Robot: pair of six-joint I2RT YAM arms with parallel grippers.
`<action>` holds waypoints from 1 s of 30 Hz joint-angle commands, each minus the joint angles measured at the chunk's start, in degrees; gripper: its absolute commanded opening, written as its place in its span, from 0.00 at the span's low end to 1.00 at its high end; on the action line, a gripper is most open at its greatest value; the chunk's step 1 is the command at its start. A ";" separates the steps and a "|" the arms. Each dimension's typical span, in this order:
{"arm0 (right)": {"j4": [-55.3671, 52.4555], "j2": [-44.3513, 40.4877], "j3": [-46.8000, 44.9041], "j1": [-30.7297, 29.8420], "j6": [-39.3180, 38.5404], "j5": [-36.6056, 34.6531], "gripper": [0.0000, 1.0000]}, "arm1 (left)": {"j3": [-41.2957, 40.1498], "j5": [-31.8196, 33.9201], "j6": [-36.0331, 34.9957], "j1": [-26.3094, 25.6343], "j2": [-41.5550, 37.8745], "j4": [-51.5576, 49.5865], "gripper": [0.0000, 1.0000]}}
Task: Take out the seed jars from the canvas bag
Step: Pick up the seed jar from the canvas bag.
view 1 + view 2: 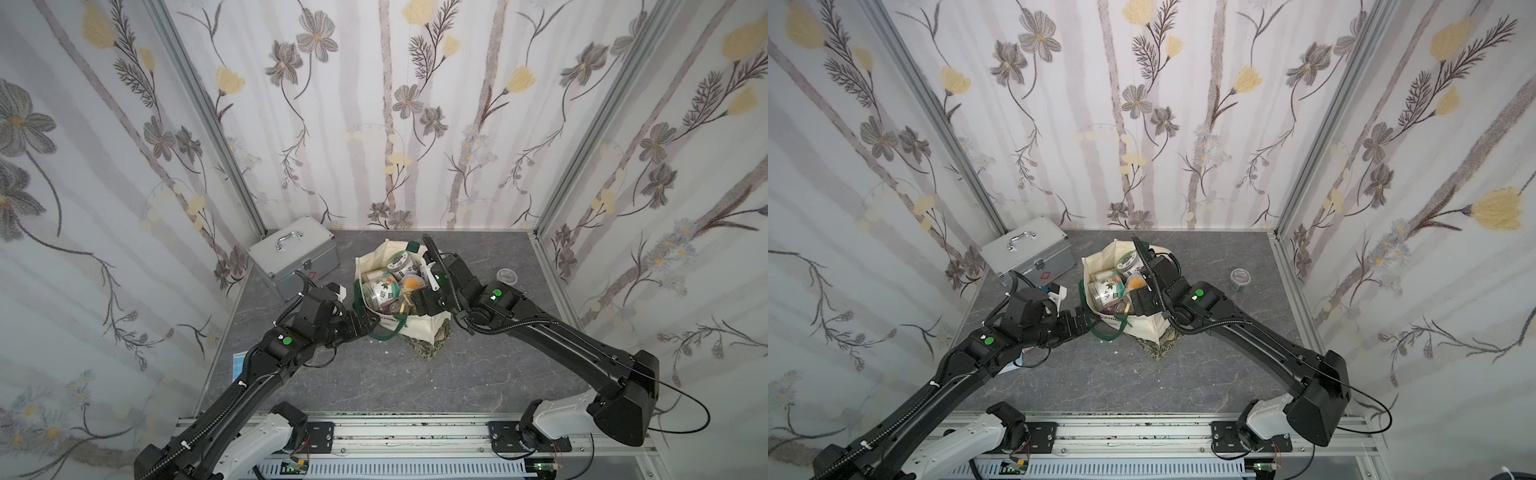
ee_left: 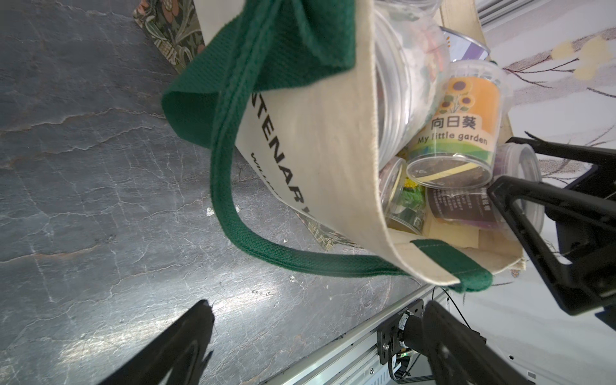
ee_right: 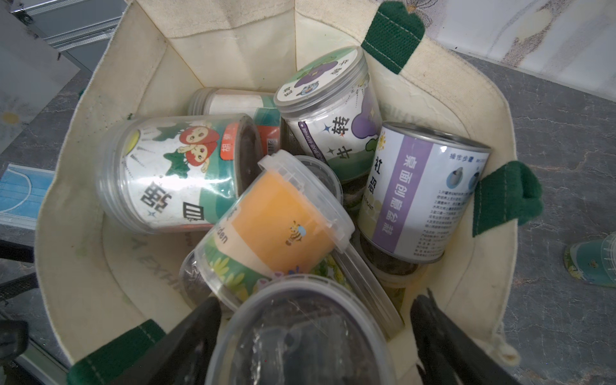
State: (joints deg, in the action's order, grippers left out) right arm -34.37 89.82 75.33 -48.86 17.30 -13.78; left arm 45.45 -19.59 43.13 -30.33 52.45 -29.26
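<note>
The cream canvas bag [image 1: 419, 328] [image 1: 1142, 328] stands open mid-table, with several seed jars piled inside. In the right wrist view I see a strawberry-label jar [image 3: 173, 176], a purple-label jar [image 3: 330, 106], an orange jar [image 3: 283, 230] and a tin [image 3: 420, 196]. My right gripper [image 3: 315, 310] [image 1: 411, 301] reaches into the bag, open, its fingers on either side of a clear-lidded jar [image 3: 300, 340]. My left gripper [image 2: 318, 310] [image 1: 371, 322] is open and empty beside the bag's green handle [image 2: 230, 186]. One jar [image 1: 507, 275] [image 1: 1239, 279] stands on the table right of the bag.
A silver metal case [image 1: 295, 257] sits at the back left corner. A blue face mask [image 1: 239, 365] [image 3: 23, 193] lies near the left wall. Flowered walls close three sides, and an aluminium rail [image 1: 415, 432] runs along the front.
</note>
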 commanded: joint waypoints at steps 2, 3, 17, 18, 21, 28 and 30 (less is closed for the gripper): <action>-0.52 0.14 0.17 -0.12 0.95 -0.06 0.94 | -0.24 0.71 -0.07 -0.03 -0.22 1.39 1.00; -0.52 0.00 0.12 -0.17 0.94 0.05 0.94 | -0.22 0.71 -0.07 0.00 -0.24 1.38 1.00; -1.66 -0.60 -0.71 -0.45 1.07 -0.16 0.99 | 0.11 0.79 -0.07 -0.08 0.16 1.47 1.00; -1.67 -0.72 -0.79 -0.46 1.07 -0.19 0.99 | 0.05 0.83 -0.07 -0.07 0.11 1.48 1.00; -1.72 -0.79 -1.23 -0.45 1.07 -0.52 0.94 | 0.05 0.87 -0.07 -0.03 0.23 1.43 1.00; -1.55 -1.14 -1.68 -0.45 1.07 -0.15 0.85 | -0.04 1.23 -0.20 -0.12 0.84 1.58 1.00; -1.48 -0.80 -1.35 -0.45 0.92 0.20 0.82 | 0.50 0.97 -0.16 -0.08 1.68 1.81 1.00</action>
State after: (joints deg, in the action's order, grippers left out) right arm -34.96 88.77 73.82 -49.19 17.76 -13.76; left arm 45.32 -19.11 43.11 -30.39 53.52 -29.17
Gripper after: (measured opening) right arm 0.825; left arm 0.997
